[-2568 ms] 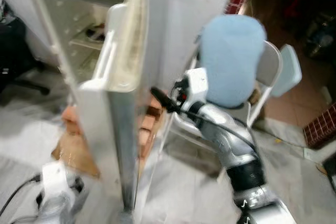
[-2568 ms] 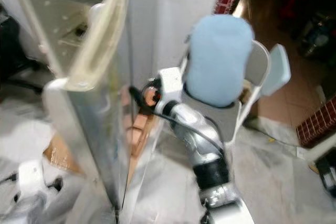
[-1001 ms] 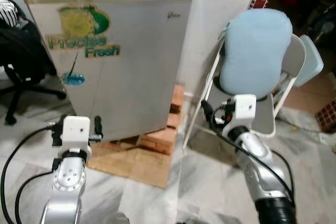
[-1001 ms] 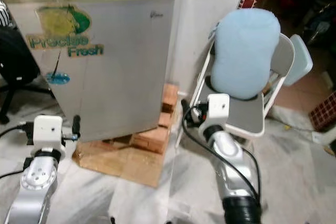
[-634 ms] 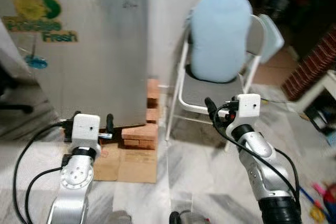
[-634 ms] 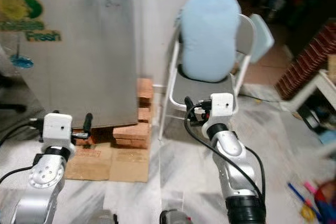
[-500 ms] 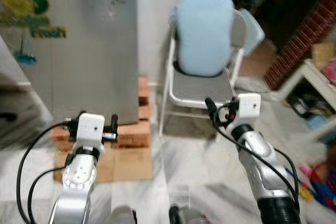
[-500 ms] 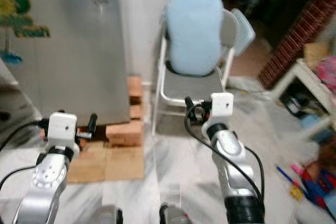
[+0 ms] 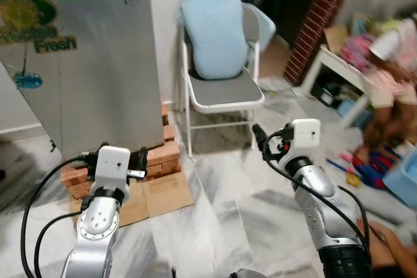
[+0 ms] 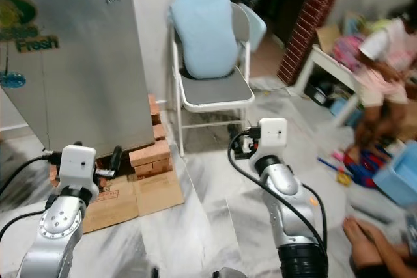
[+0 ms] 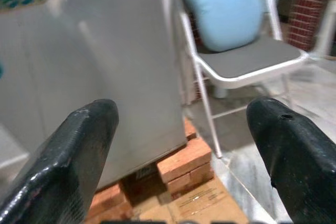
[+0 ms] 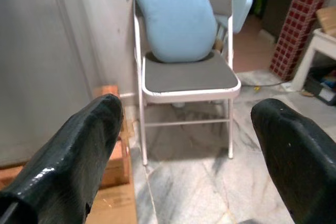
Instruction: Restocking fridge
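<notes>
The silver fridge (image 9: 85, 63) stands at the left with its door shut and a "Precise Fresh" sticker on the front. It rests on red bricks (image 9: 159, 157) over flattened cardboard (image 9: 166, 193). My left gripper (image 11: 178, 145) is held low in front of the fridge's base, open and holding nothing. My right gripper (image 12: 184, 145) hovers over the marble floor facing the chair, also open and holding nothing. From the head I see the left fingers (image 9: 142, 159) and the right fingers (image 9: 258, 137) beside their white wrist modules.
A white folding chair (image 9: 225, 92) with a light blue cushion (image 9: 212, 30) stands right of the fridge. A person in pink (image 9: 391, 63) is at the far right by a white table (image 9: 335, 63), toys and a blue bin (image 10: 397, 180). Bare feet (image 10: 365, 236) lie at the lower right.
The fridge door, open earlier, is now shut. The camera has swung right, bringing the person and toys into view. Both arms have changed pose.
</notes>
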{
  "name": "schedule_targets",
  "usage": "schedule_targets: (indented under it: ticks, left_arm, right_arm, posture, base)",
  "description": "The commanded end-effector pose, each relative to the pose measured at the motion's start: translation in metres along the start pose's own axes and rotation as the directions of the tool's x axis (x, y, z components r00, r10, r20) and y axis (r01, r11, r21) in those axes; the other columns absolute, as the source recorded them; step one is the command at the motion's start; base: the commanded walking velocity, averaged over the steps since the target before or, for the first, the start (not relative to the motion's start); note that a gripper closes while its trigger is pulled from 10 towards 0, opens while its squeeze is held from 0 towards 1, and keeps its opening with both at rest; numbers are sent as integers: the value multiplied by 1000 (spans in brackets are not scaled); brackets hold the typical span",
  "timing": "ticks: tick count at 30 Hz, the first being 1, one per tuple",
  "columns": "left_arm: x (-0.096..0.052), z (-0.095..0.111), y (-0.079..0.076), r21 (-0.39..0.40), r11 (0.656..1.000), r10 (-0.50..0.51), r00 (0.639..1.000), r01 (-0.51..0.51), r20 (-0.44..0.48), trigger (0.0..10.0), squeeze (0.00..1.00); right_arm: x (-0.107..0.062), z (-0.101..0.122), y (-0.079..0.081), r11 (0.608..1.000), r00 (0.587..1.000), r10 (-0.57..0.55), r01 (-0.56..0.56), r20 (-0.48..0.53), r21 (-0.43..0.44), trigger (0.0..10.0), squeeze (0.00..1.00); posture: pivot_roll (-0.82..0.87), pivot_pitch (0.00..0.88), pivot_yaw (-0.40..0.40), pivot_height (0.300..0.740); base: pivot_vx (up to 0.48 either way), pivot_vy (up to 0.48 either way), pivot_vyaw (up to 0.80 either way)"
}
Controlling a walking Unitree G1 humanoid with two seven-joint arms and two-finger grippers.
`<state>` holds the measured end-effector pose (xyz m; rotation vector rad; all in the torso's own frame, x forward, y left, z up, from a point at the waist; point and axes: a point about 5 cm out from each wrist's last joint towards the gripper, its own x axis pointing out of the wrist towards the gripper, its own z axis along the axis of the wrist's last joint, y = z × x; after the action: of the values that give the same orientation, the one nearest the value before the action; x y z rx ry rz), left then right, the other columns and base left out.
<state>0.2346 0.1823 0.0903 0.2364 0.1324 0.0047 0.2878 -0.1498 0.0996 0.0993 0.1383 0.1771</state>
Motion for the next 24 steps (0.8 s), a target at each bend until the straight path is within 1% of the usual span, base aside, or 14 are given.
schedule_targets:
  ticks: [1, 4, 12, 15, 18, 19, 21, 24]
  left_arm:
    - [2, 5, -2, -14, 1000, -13, 1000, 14, 29, 10000, 0]
    - [3, 7, -1, -21, 1000, -17, 999, 18, 40, 10000, 0]
    - [4, 5, 2, -43, 999, -20, 999, 22, 36, 10000, 0]
    - [4, 5, 0, -59, 998, -25, 999, 27, 37, 10000, 0]
    - [4, 6, -3, -58, 997, -41, 998, 44, 50, 10000, 0]
    - [3, 8, -5, -58, 997, -55, 996, 59, 70, 10000, 0]
    - [3, 11, -6, -66, 996, -51, 995, 57, 86, 10000, 0]
    - [4, 12, -4, -85, 995, -42, 996, 49, 85, 10000, 0]
  right_arm:
    - [0, 6, -8, 999, 999, -31, 32, 20, -16, 10000, 0]
    - [0, 8, -8, 999, 999, -38, 38, 27, -13, 10000, 0]
    - [0, 9, -9, 999, 998, -42, 43, 36, -11, 10000, 0]
    - [1, 10, -10, 999, 998, -50, 50, 41, -9, 10000, 0]
    - [1, 10, -10, 999, 998, -51, 52, 44, -9, 10000, 0]
    - [2, 11, -10, 999, 998, -51, 52, 47, -9, 10000, 0]
    - [3, 11, -9, 999, 997, -51, 51, 50, -8, 10000, 0]
    - [4, 12, -9, 999, 997, -51, 51, 55, -7, 10000, 0]
  posture:
    - [76, 0, -59, 740]
    - [76, 0, -60, 740]
    - [75, 0, -62, 740]
    - [76, 0, -64, 740]
    - [77, 0, -64, 740]
    - [78, 0, -64, 740]
    - [80, 0, -64, 740]
    - [81, 0, -65, 740]
  base:
    - [0, 480, -800]
    - [0, 480, -800]
    - [0, 480, -800]
    - [0, 480, -800]
    - [0, 480, -800]
    - [0, 0, -800]
    - [0, 0, -800]
    - [0, 0, -800]
